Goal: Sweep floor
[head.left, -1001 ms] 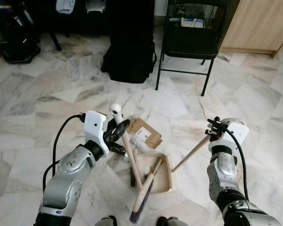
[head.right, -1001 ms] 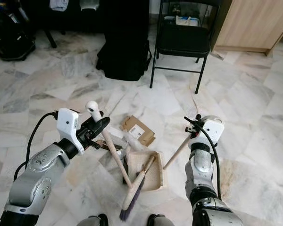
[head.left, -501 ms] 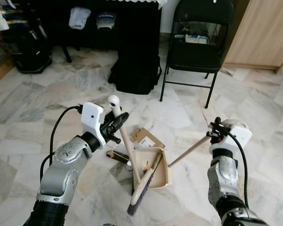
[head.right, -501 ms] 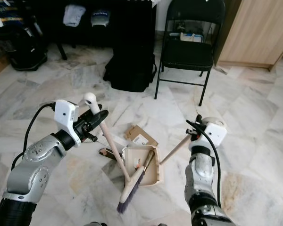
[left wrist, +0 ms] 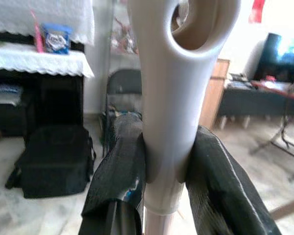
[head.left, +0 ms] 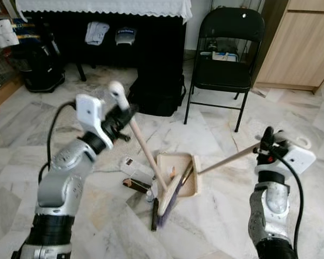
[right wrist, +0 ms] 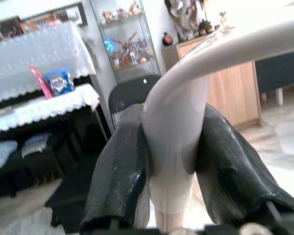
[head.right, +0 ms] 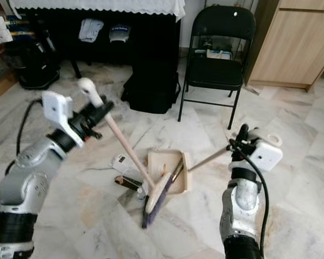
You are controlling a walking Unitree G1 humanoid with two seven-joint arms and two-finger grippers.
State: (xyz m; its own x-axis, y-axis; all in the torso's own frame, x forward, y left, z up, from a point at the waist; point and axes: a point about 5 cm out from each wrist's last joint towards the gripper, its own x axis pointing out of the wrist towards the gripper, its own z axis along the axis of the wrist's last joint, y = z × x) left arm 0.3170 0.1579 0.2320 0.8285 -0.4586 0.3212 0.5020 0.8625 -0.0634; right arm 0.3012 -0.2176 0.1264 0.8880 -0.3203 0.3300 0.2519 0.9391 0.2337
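Gleaming marble floor (head.left: 216, 135) (folding chair (head.left: 224, 59) behind), tools pinching broom (head.left: 146, 156) and dustpan (head.left: 178, 175).

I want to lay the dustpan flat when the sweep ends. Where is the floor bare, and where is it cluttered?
Bare marble lies right of the dustpan, toward the right gripper, and below the folding chair. Crowded: left of the dustpan, where a small box, dark scraps and the broom head sit close together.

Robot body: two silver arms.
White wrist housings, black cables, black-fingered left gripper (head.left: 120, 115) and right gripper (head.left: 267, 141) are seen.
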